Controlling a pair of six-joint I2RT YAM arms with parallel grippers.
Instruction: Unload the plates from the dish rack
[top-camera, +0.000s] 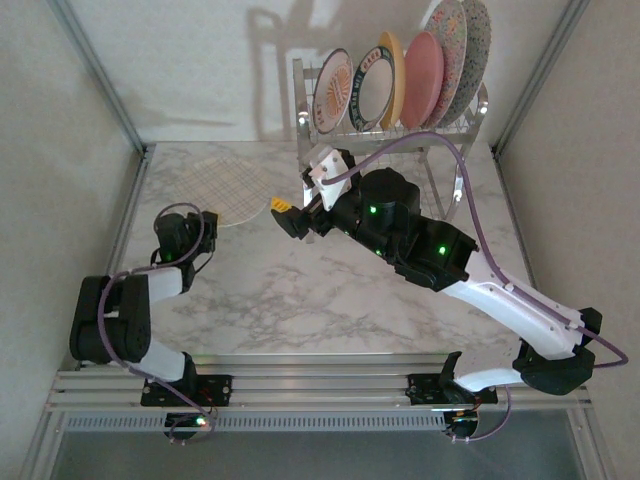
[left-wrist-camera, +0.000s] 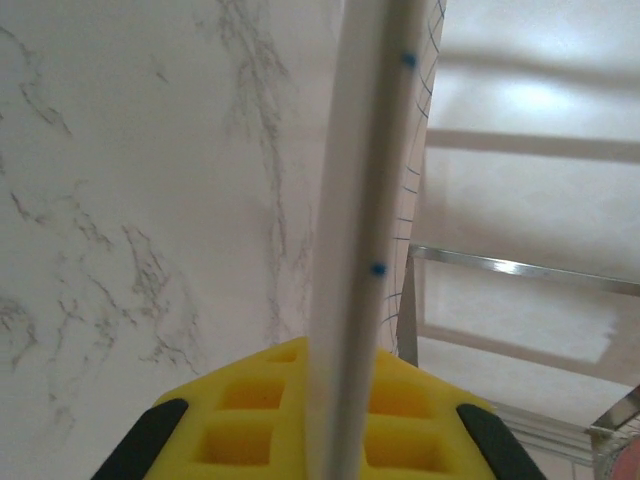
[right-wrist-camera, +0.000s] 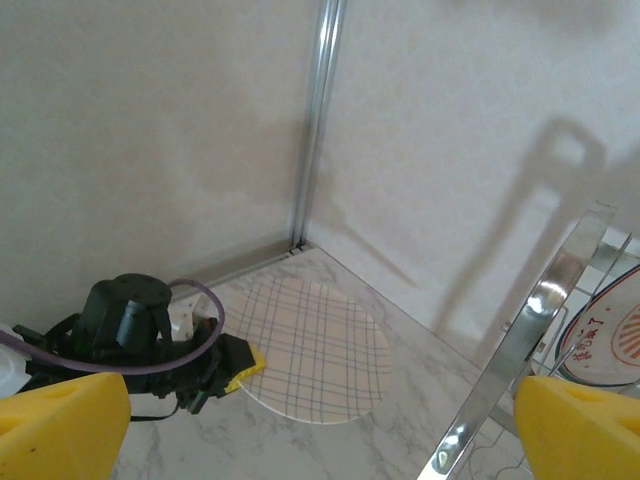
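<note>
- The step in hand looks like the setting-down of one plate. The left gripper (right-wrist-camera: 240, 365) is clamped on the rim of a checked plate (right-wrist-camera: 315, 345), which lies low over the far-left part of the worktop (top-camera: 300, 290), well apart from the dish rack (right-wrist-camera: 540, 330) (whether it rests fully on the marble cannot be told).
- The right gripper (right-wrist-camera: 320, 425) holds nothing, and its yellow pads (right-wrist-camera: 60, 420) stand wide apart. It hangs between the checked plate and the rack's near end frame.
- Six plates stand on edge in the rack's slots. From the left they are a sunburst plate (top-camera: 333, 88), a green-rimmed plate (top-camera: 370, 88), a yellow plate (top-camera: 394, 70), a pink plate (top-camera: 424, 78), a floral plate (top-camera: 448, 50) and a speckled plate (top-camera: 476, 40).
- The next move probably calls for the left jaws to part and back off the rim without dragging the plate. The right gripper would then line up with the thin edge of the sunburst plate, the closest one, and lift it up out of its slot.
- The plates are thin, round and glazed, so likely slippery. The pads are soft, with square cells. The rack is shiny chrome wire with flat metal-strip frames. The worktop is smooth, with grey marble veining.
</note>
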